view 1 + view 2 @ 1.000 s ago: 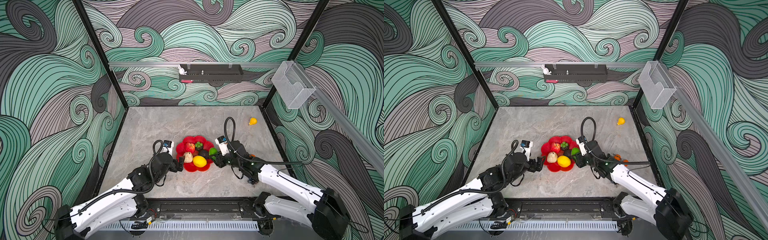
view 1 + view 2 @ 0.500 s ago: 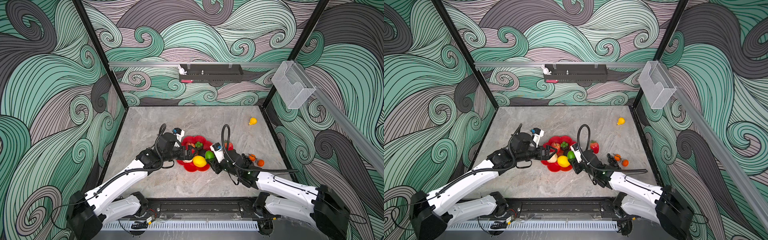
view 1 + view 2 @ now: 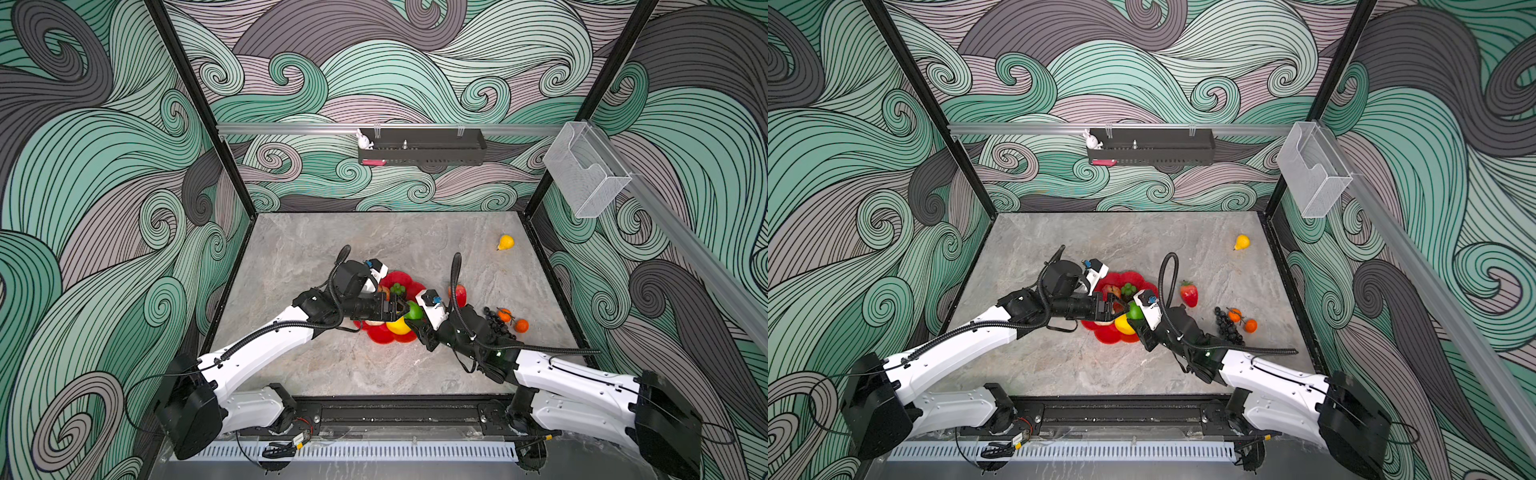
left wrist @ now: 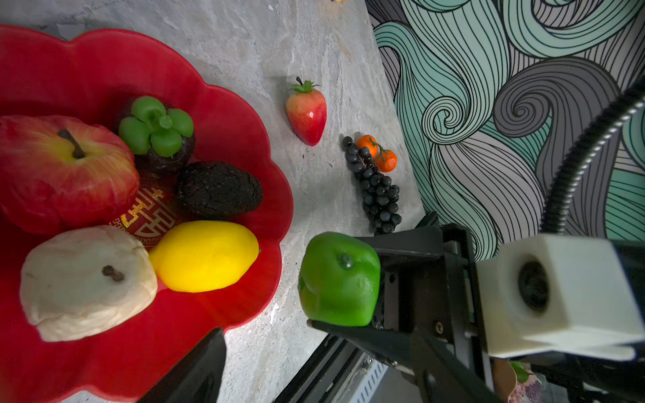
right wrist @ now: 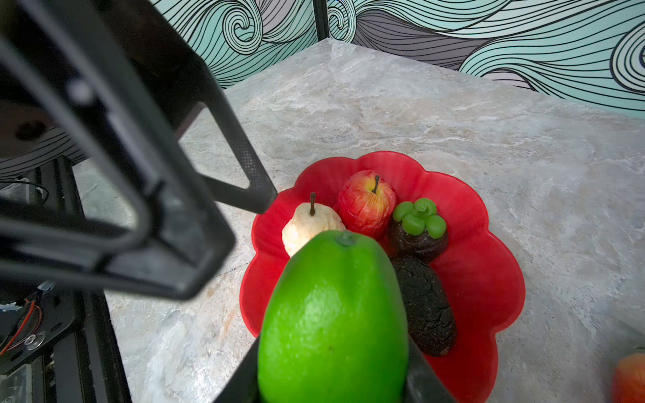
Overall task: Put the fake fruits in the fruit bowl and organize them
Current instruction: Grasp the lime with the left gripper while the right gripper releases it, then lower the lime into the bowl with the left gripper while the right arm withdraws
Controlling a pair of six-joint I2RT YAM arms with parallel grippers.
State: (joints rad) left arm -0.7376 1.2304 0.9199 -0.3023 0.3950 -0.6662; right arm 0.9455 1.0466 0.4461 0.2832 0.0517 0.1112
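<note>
- Surface (image 3: 374,249): grey marbled floor of the cell, carrying every task item. Only the top views show its whole extent.
- Fruit bowl (image 4: 87,62): red scalloped dish near the front middle, between the two arms, so either one can reach it.
- Left pincer (image 3: 397,307): poised over the bowl's middle, facing the green fruit, with its jaws standing apart and nothing between them. This is clearest in the right wrist view, and it looks ready to take the green fruit from the right pincer.
- Right pincer (image 4: 340,282): closed on the green fruit (image 5: 333,314), one finger on each flank, stem end pointing towards the bowl. The fruit hangs just beside the rim, above the surface (probably a handover about to be made).
- Bowl contents: red apple (image 4: 62,171), beige pear (image 4: 83,282), lemon (image 4: 206,256), avocado (image 4: 220,190) and a dark fruit with a green cap (image 4: 157,136), packed around the gold centre. The open room is on the rim side facing the green fruit.
- View difference: the right wrist view hides the lemon behind the held fruit; the left wrist view shows it.
- Fruits not yet in the bowl: strawberry (image 3: 1189,293), grape bunch (image 4: 377,192) and tiny oranges (image 4: 378,155), lying right of the bowl.
- Yellow pear (image 3: 505,242): alone near the back right corner, well apart from the bowl and seen clearly only in both top views.
</note>
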